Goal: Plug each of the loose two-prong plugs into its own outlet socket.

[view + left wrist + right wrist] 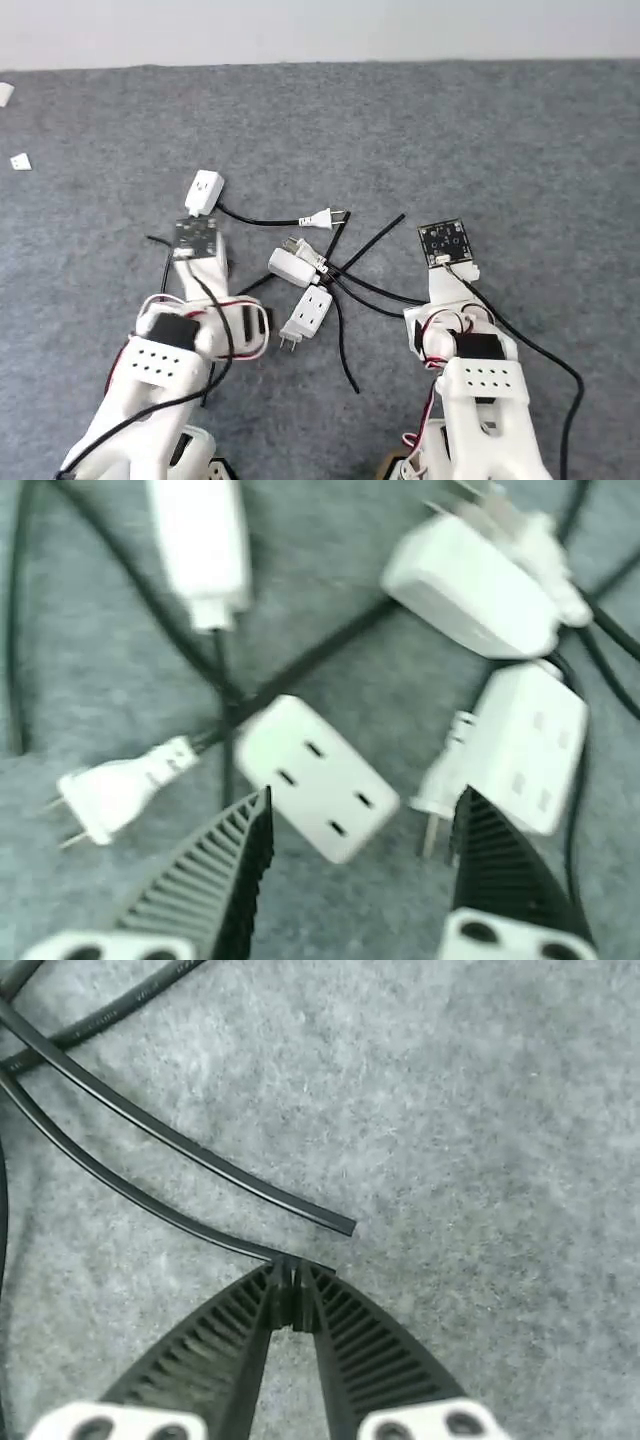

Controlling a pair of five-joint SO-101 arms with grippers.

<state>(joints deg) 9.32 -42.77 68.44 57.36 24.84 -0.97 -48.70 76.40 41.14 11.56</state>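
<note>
My left gripper (366,802) stands open just over a white outlet block (315,780), whose slots face up between the jaws. A loose white two-prong plug (110,795) on a black cord lies beside it. Two more white outlet taps (530,745) (470,580) lie farther off, the nearer one with its own prongs showing. From above, the outlet blocks (204,192) (293,267) (312,312) and a loose plug (320,218) lie between the arms. My right gripper (293,1295) is shut over bare carpet. A thin black cord (150,1200) runs right up to its tips; whether it is pinched is unclear.
Black cords (345,330) cross in a tangle between the arms. A second cord (200,1150) ends cut just past my right gripper. Grey carpet (500,140) covers the table, with open room at the back and right. Small white scraps (20,161) lie far left.
</note>
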